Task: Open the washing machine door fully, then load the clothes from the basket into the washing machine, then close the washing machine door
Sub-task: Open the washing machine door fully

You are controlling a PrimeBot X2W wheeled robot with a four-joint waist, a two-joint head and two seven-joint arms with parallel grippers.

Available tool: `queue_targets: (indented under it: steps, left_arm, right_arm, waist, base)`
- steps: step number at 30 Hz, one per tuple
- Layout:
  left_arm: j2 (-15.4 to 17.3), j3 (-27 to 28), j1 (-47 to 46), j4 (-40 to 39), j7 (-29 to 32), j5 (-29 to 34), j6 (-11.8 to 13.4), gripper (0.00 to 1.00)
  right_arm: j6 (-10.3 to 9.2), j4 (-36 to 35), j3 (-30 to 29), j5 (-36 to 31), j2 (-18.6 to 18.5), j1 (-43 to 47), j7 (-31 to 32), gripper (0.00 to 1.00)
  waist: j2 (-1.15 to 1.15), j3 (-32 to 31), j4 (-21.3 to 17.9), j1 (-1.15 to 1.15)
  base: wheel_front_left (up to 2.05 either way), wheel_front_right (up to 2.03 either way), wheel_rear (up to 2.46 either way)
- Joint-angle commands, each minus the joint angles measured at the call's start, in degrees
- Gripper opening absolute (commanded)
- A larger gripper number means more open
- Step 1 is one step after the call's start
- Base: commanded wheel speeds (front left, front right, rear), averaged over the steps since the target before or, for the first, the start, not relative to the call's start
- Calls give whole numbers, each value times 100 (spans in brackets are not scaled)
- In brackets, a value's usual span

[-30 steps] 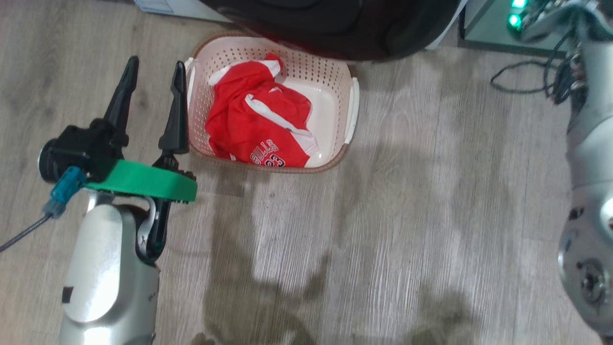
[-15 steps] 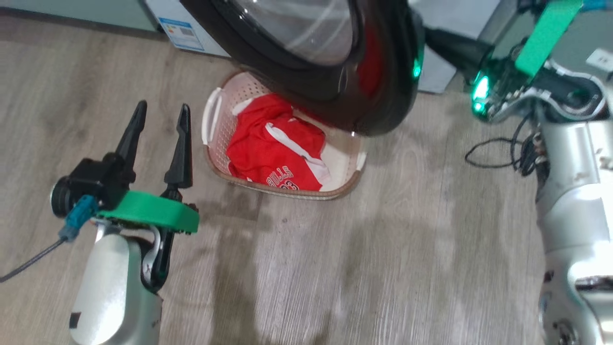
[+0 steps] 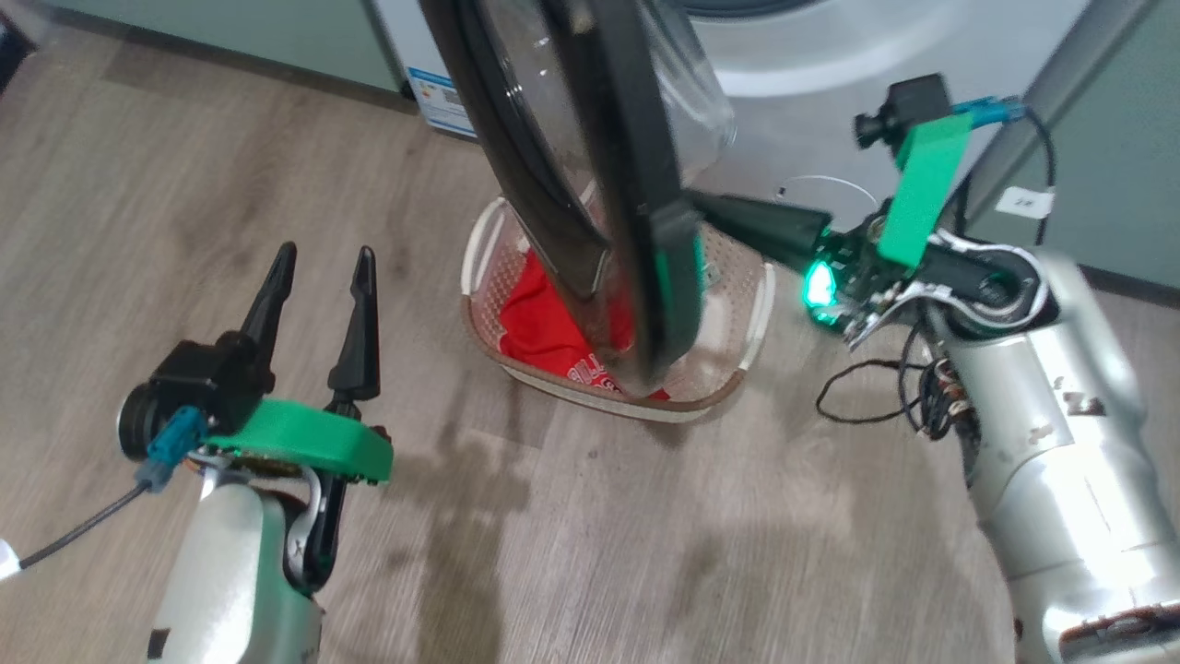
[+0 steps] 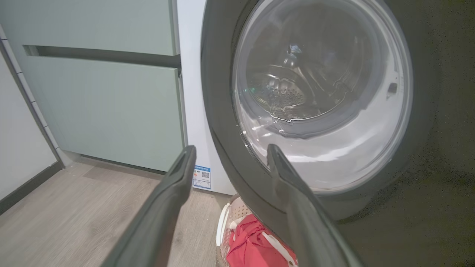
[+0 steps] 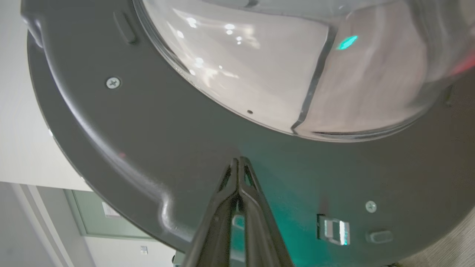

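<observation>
The washing machine door (image 3: 636,184) stands edge-on above the basket (image 3: 553,383), its black rim and glass bowl hiding part of the red clothes (image 3: 544,323) inside. My right gripper (image 3: 705,205) is shut, its tip pressed on the door's inner black rim (image 5: 148,129); the right wrist view has the shut tips (image 5: 239,159) just below the glass. My left gripper (image 3: 325,254) is open with nothing in it, left of the basket above the floor. In the left wrist view its fingers (image 4: 231,148) frame the door's outer face (image 4: 222,111), with the clothes (image 4: 256,244) below.
The white washing machine (image 3: 830,55) stands at the back, with a blue sticker (image 4: 201,177) low on its front. Pale green cabinets (image 4: 104,104) flank it on the left. A black cable (image 3: 867,397) loops on the wood floor by my right arm.
The head camera has tilted up toward the machine. The door has swung further open, from nearly face-on to edge-on, with the shut right gripper against its inner side. The left gripper stays open.
</observation>
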Motion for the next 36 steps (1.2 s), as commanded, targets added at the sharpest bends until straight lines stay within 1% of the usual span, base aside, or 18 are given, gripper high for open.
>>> queue_targets:
  steps: [1, 10, 19, 24, 27, 30, 33, 34, 35, 36]
  left_arm:
    - [86, 141, -30, -150, -29, -41, 57, 100]
    - [86, 64, 37, -129, -29, -198, 187, 100]
    - [85, -33, 72, -145, -29, -334, 289, 100]
    - [85, -44, 80, -161, -29, -365, 312, 100]
    - [85, -50, 85, -172, -29, -383, 333, 100]
    - [85, -57, 98, -188, -29, -399, 354, 100]
    - [85, -43, 123, -203, -29, -396, 369, 100]
    - [85, -35, 131, -204, -29, -391, 369, 100]
    - [85, -26, 137, -202, -29, -388, 365, 100]
    - [85, -16, 142, -197, -29, -385, 361, 100]
  right_arm:
    - [5, -308, 247, 143, 153, -7, -51, 0]
    - [5, -510, 977, 475, 153, 103, -293, 0]
    - [5, -427, 1314, 640, 153, 64, -543, 0]
    - [5, -403, 1341, 674, 146, 69, -603, 0]
    - [5, -481, 1253, 743, 97, 158, -701, 0]
    - [5, -722, 1076, 831, -1, 367, -863, 0]
    - [5, -1104, 828, 961, -97, 700, -1051, 0]
    - [5, -1256, 737, 1007, -119, 837, -1121, 31]
    - [5, -1394, 645, 1046, -144, 986, -1201, 73]
    - [5, -1535, 561, 1044, -179, 1135, -1302, 100]
  waist:
    - [0, -70, 144, 0]
    - [0, -118, 546, 0]
    - [0, -154, 829, 0]
    - [0, -140, 878, 0]
    - [0, -131, 887, 0]
    - [0, -137, 883, 0]
    - [0, -151, 847, 0]
    - [0, -157, 832, 0]
    - [0, -160, 818, 0]
    - [0, -166, 804, 0]
  base:
    - [0, 0, 0]
    - [0, 0, 0]
    - [0, 0, 0]
    - [0, 0, 0]
    - [0, 0, 0]
    - [0, 0, 0]
    - [0, 0, 0]
    - [0, 0, 0]
    - [0, 0, 0]
    - [0, 0, 0]
